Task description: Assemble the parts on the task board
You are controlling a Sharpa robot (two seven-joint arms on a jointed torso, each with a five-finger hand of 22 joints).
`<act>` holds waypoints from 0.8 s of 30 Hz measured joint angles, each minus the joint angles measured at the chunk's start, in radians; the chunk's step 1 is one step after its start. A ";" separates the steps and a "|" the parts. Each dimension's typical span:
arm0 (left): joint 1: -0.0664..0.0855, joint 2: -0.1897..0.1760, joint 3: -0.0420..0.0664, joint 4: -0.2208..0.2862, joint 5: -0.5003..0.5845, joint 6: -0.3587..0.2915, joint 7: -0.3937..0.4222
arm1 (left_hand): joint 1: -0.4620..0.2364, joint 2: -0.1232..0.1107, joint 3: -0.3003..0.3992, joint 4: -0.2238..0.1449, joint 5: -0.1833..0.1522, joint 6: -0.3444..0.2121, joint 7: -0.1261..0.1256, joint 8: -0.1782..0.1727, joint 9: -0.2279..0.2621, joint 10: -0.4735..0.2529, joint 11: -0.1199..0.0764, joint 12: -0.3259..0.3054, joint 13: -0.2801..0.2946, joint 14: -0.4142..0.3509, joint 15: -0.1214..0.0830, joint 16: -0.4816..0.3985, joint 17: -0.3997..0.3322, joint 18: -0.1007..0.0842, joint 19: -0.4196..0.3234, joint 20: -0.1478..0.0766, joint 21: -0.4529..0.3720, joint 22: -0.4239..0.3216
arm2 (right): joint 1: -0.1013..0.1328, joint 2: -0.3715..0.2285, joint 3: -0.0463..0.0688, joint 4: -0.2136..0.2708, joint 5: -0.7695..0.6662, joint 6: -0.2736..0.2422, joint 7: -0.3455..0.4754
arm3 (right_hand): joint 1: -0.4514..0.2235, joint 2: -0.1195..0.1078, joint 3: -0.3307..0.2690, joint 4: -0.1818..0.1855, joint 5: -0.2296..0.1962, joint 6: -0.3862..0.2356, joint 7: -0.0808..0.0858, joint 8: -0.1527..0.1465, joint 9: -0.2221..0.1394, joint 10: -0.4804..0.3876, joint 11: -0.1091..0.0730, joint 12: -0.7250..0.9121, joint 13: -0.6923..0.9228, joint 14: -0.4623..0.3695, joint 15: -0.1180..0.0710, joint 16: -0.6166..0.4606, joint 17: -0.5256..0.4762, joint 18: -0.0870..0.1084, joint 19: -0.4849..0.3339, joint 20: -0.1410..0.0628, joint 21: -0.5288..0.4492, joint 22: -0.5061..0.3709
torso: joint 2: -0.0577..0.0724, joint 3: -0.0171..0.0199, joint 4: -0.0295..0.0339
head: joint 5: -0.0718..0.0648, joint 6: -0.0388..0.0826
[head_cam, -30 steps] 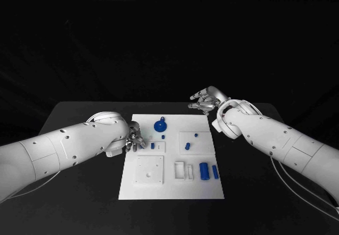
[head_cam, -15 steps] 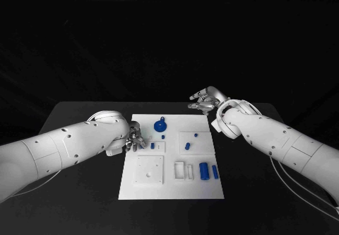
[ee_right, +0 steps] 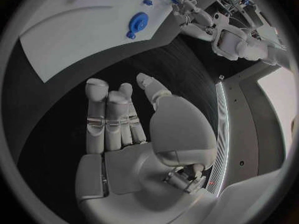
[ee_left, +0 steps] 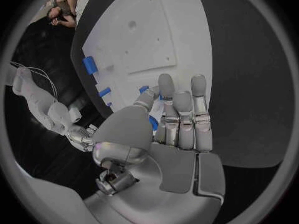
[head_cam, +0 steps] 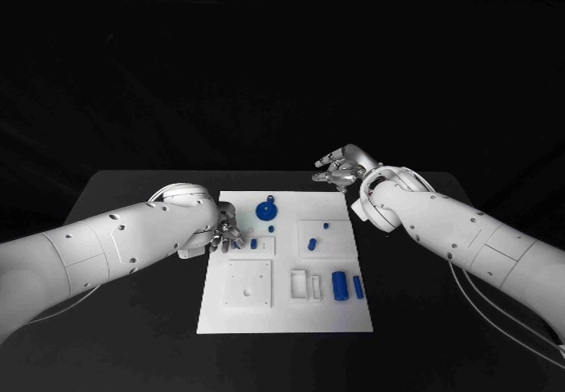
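The white task board (head_cam: 288, 314) lies in the middle of the black table. On it are a round blue part with a knob (head_cam: 269, 210), small blue pieces (head_cam: 313, 242) and two blue cylinders (head_cam: 341, 284). My left hand (head_cam: 224, 231) is at the board's left edge, its fingertips down beside a small blue piece (head_cam: 255, 242). In the left wrist view a blue piece (ee_left: 153, 123) shows between the thumb and fingers of the left hand (ee_left: 171, 129); I cannot tell whether it is gripped. My right hand (head_cam: 341, 167) hangs raised beyond the board's far right corner, fingers spread and holding nothing.
A raised square plate with holes (head_cam: 250, 283) and white slots (head_cam: 306, 283) occupy the board's near half. Bare black table (head_cam: 447, 327) surrounds the board. The right wrist view looks across the board (ee_right: 74, 35) to the round blue part (ee_right: 137, 21).
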State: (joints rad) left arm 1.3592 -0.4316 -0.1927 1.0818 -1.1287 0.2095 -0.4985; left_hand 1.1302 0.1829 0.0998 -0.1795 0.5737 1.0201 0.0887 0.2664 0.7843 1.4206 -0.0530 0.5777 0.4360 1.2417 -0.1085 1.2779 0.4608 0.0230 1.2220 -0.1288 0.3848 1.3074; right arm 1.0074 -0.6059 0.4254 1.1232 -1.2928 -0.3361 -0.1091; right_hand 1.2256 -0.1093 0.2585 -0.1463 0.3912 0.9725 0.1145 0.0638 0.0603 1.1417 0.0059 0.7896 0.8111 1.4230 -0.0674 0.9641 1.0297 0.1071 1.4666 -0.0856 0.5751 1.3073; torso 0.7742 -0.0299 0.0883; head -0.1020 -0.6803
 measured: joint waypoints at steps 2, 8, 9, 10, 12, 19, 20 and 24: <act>0.000 0.001 0.000 -0.001 0.000 0.001 0.000 | 0.000 0.000 0.000 0.000 0.000 0.000 0.000 0.000 0.000 0.000 0.000 0.000 0.000 0.000 0.000 0.000 0.000 0.000 0.000 0.000 0.000 0.000 | 0.000 0.000 0.000 0.000 0.000 0.000 0.000 | 0.000 0.000 0.000 0.000 0.000 0.000 0.000 0.000 0.000 0.000 0.000 0.000 0.000 0.000 0.000 0.000 0.000 0.000 0.000 0.000 0.000 0.000 | 0.000 0.0000 0.0000 | -0.001 0.000; 0.001 0.001 0.000 -0.001 0.000 0.003 -0.001 | -0.004 -0.004 0.000 0.000 -0.023 0.007 0.000 -0.013 -0.010 0.005 -0.002 -0.005 0.000 0.000 0.000 0.000 0.000 0.000 0.000 0.000 0.000 0.000 | 0.000 -0.001 0.000 0.001 0.000 0.001 0.000 | 0.000 0.000 0.000 0.000 0.000 0.000 0.000 0.000 0.000 0.000 0.000 0.000 0.000 0.000 0.000 0.000 0.000 0.000 0.000 0.000 0.000 0.000 | 0.000 -0.0005 0.0006 | -0.002 0.001; 0.001 0.001 0.000 -0.001 0.001 0.003 -0.001 | -0.005 -0.004 0.000 0.000 -0.026 0.008 -0.001 -0.017 -0.014 0.006 -0.002 -0.005 0.000 0.000 0.000 0.000 0.000 0.000 0.000 0.000 0.000 0.000 | 0.000 -0.001 0.000 0.001 0.000 0.001 0.000 | 0.000 0.000 0.000 0.000 0.000 0.000 0.000 0.000 0.000 0.000 0.000 0.000 0.000 0.000 0.000 0.000 0.000 0.000 0.000 0.000 0.000 0.000 | 0.000 -0.0005 0.0006 | -0.002 0.001; 0.001 0.001 0.000 -0.001 0.001 0.003 -0.002 | -0.006 -0.007 0.000 0.000 -0.029 0.009 -0.002 -0.022 -0.022 0.006 -0.002 -0.009 0.000 0.000 0.000 0.000 0.000 0.000 0.000 0.000 -0.004 0.000 | 0.000 -0.001 0.000 0.001 0.000 0.001 0.000 | 0.000 0.000 0.000 0.000 0.000 0.000 0.000 0.000 0.000 0.000 0.000 0.000 0.000 0.000 0.000 0.000 0.000 0.000 0.000 0.000 0.000 0.000 | 0.000 -0.0005 0.0006 | -0.002 0.001; 0.001 0.001 0.000 -0.001 0.002 0.003 -0.002 | -0.006 -0.021 -0.001 0.001 -0.038 0.013 -0.006 -0.030 -0.037 0.006 -0.002 -0.012 0.000 0.000 0.000 -0.004 0.000 0.000 0.003 0.003 -0.008 0.000 | 0.000 -0.001 0.000 0.001 0.000 0.001 0.000 | 0.000 0.000 0.000 0.000 0.000 0.000 0.000 0.000 0.000 0.000 0.000 0.000 0.000 0.000 0.000 0.000 0.000 0.000 0.000 0.000 0.000 0.000 | 0.000 -0.0008 0.0006 | -0.002 0.001; -0.002 -0.002 -0.003 -0.007 0.002 0.002 -0.014 | -0.010 -0.090 -0.108 0.110 -0.164 0.122 -0.097 -0.054 -0.105 0.008 -0.006 -0.015 -0.001 0.004 -0.004 -0.012 -0.003 0.000 0.012 0.000 -0.030 0.001 | 0.000 -0.001 0.000 0.001 0.000 0.001 0.000 | 0.000 0.000 0.000 0.000 0.000 0.000 0.000 0.000 0.000 0.000 0.000 0.000 0.000 0.000 0.000 0.000 0.000 0.000 0.000 0.000 0.000 0.000 | 0.000 -0.0012 0.0011 | -0.002 0.000; -0.003 -0.002 -0.004 -0.007 0.002 0.002 -0.015 | -0.005 -0.095 -0.117 0.123 -0.168 0.124 -0.098 -0.053 -0.112 0.008 -0.006 -0.016 -0.001 0.004 -0.004 -0.012 -0.003 -0.002 0.015 0.000 -0.032 0.001 | 0.000 -0.001 0.000 0.001 0.000 0.001 0.000 | 0.000 0.000 0.000 0.000 0.000 0.000 0.000 0.000 0.000 0.000 0.000 0.000 0.000 0.000 0.000 0.000 0.000 0.000 0.000 0.000 0.000 0.000 | 0.000 -0.0012 0.0011 | -0.002 0.000; -0.003 -0.002 -0.004 -0.008 0.002 0.002 -0.019 | 0.005 -0.105 -0.149 0.164 -0.180 0.129 -0.104 -0.050 -0.126 0.008 -0.006 -0.016 -0.001 0.004 -0.004 -0.013 -0.003 -0.016 0.015 0.000 -0.039 0.001 | 0.000 -0.001 0.000 0.000 0.000 0.002 0.000 | 0.000 0.000 0.000 0.000 0.000 0.000 0.000 0.000 0.000 0.000 0.000 0.000 0.000 0.000 0.000 0.000 0.000 0.000 0.000 0.000 0.000 0.000 | 0.000 -0.0011 0.0011 | -0.001 0.000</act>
State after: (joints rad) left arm 1.3558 -0.4334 -0.1967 1.0736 -1.1269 0.2119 -0.5180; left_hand 1.1356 0.0777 -0.0493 -0.0150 0.3936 1.1488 -0.0148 0.2160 0.6585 1.4288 -0.0592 0.5614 0.4346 1.2454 -0.1126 1.2653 0.4579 0.0074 1.2367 -0.1289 0.3460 1.3080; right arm 1.0074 -0.6067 0.4254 1.1236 -1.2928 -0.3345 -0.1095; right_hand 1.2256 -0.1093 0.2584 -0.1463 0.3912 0.9725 0.1145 0.0638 0.0603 1.1417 0.0059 0.7896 0.8110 1.4230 -0.0674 0.9641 1.0296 0.1071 1.4666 -0.0856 0.5751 1.3073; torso 0.7747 -0.0310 0.0894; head -0.1032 -0.6803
